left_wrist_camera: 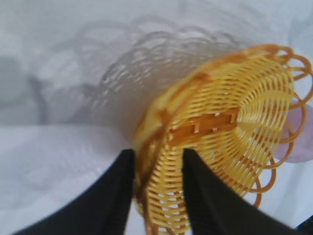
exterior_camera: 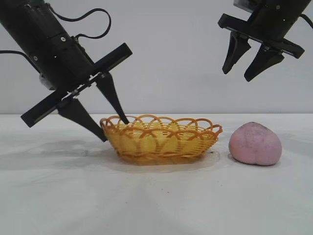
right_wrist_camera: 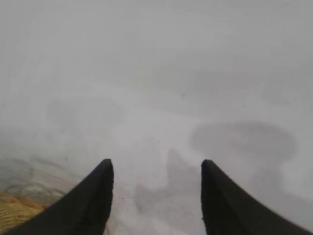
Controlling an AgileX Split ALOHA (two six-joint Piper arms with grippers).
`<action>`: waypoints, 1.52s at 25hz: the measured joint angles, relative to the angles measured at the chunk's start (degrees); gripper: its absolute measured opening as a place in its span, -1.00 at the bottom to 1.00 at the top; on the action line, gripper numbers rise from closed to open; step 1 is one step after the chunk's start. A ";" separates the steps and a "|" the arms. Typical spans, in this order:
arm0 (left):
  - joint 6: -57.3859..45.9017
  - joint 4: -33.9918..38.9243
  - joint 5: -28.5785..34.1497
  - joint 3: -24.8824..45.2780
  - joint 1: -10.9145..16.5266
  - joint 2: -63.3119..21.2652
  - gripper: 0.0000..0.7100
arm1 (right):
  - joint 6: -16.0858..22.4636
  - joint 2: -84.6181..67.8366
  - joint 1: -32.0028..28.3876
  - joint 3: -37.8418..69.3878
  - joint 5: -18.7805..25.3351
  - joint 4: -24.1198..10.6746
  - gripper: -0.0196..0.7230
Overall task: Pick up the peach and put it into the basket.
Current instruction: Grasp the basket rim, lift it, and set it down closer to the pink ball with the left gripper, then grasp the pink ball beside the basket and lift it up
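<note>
Left gripper (exterior_camera: 113,130) straddles the basket (exterior_camera: 161,138) rim; peach (exterior_camera: 255,143) waits on the desk (exterior_camera: 156,200).

Exterior: left jaws spread, one finger inside the rim, one outside at the basket's 9 o'clock; peach lies at its 3 o'clock, just beside; right gripper (exterior_camera: 240,73) hangs at 1 o'clock, jaws spread, empty. Left wrist: fingers (left_wrist_camera: 205,196) flank the wicker wall. Right wrist: parted fingers (right_wrist_camera: 98,196) over bare desk.

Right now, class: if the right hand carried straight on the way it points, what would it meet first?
Probably the bare table. The right hand, open, points down at empty surface in its wrist view; the basket edges one corner, though depth is unclear.
</note>
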 joint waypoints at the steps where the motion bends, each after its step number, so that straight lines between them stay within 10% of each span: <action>1: 0.00 -0.16 0.26 0.00 0.00 0.00 0.16 | 0.00 0.00 0.00 0.00 0.00 0.00 -0.03; 11: 3.38 2.97 3.59 0.00 0.00 -2.02 0.29 | -0.20 0.00 0.00 0.00 0.00 0.13 -0.03; 21: -3.05 38.68 19.32 -13.54 2.65 -4.34 0.29 | -0.20 0.00 0.00 0.00 0.11 0.13 -0.03; 29: -4.18 57.45 18.52 -21.03 3.23 -4.34 0.29 | -0.20 0.00 0.00 0.00 0.11 0.13 -0.03; 38: -6.63 62.58 24.21 -21.03 13.47 -4.34 0.29 | -0.20 0.00 0.00 0.00 0.11 0.13 -0.03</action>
